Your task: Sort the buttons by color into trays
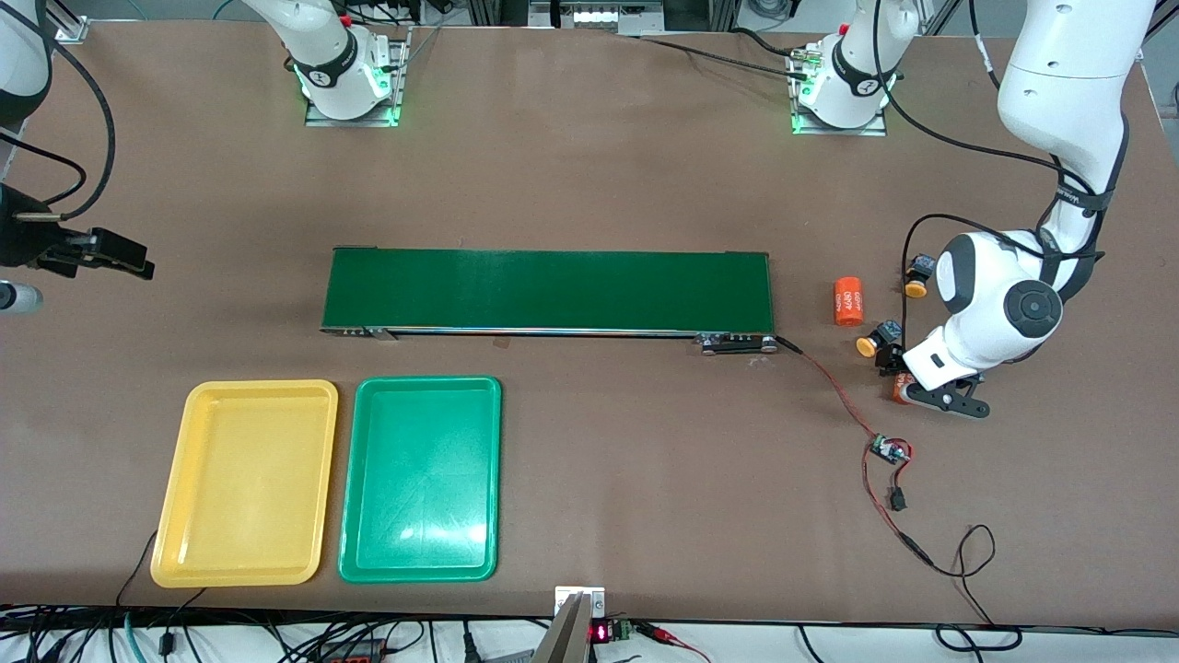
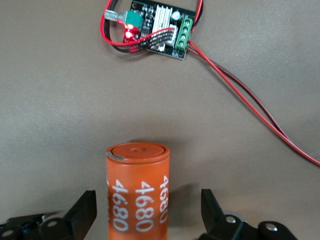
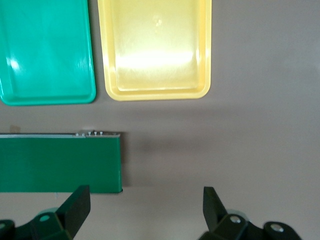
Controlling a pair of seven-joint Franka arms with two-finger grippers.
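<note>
Buttons [image 1: 868, 345] unsorted beside left gripper [image 2: 148, 210], jaws wide astride an orange 4680 cylinder [image 2: 137, 192], not gripping; right gripper [image 3: 146, 207] wide, waiting; next: close on the cylinder.

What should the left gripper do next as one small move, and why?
Probably close the fingers. The left gripper has open fingers on either side of an orange 4680 cylinder. A yellow button lies beside it, toward the belt; both trays hold nothing.
</note>
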